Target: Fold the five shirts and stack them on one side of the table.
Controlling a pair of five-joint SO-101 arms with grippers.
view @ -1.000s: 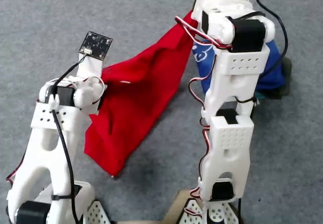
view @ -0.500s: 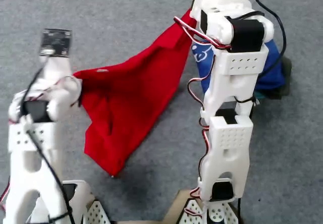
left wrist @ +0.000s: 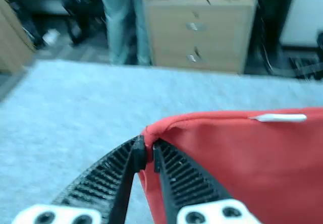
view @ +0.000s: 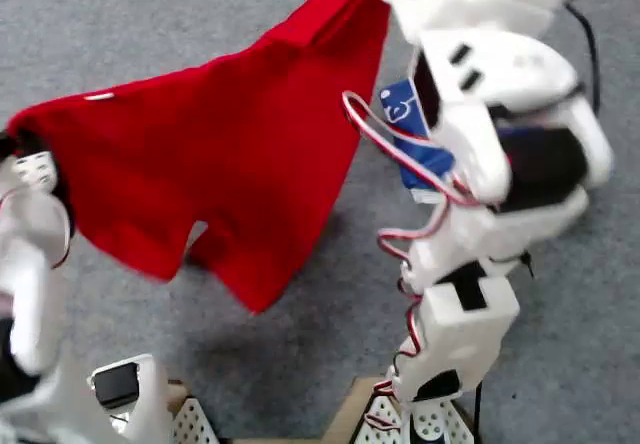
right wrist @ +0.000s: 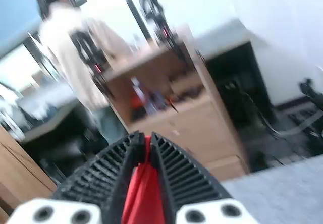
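White arms point(view: 470, 214) with black servos point(view: 545, 164), red-and-white cables point(view: 385, 144), black ribbed pincer fingers point(left wrist: 176, 168)

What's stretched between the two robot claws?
A red cloth shirt, spread wide in the air, as the high view shows. The left gripper pinches one end of it and the right gripper pinches the other.

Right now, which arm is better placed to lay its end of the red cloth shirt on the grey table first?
Probably the left: the left hand, shut on the red cloth shirt, faces the grey table; the right hand points at the room.
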